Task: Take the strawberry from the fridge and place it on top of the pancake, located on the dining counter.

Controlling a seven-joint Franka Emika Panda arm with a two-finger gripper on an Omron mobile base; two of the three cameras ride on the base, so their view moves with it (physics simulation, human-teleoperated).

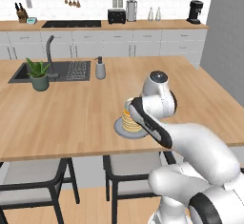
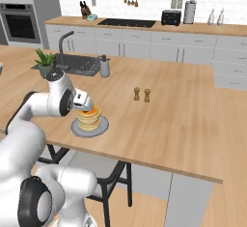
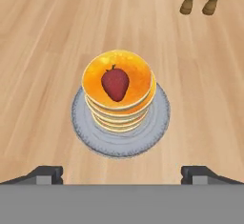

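**Red berry lying on the stack, pincer clearing**

Dark fingertips are standing wide apart, the pincer [image 3: 122,173] holding nothing. The strawberry [image 3: 115,84] is resting on the pancake [image 3: 119,92], on its plate [image 3: 157,123] on the bench [image 3: 43,51]. Best to be lifting straight away, without brushing the berry.
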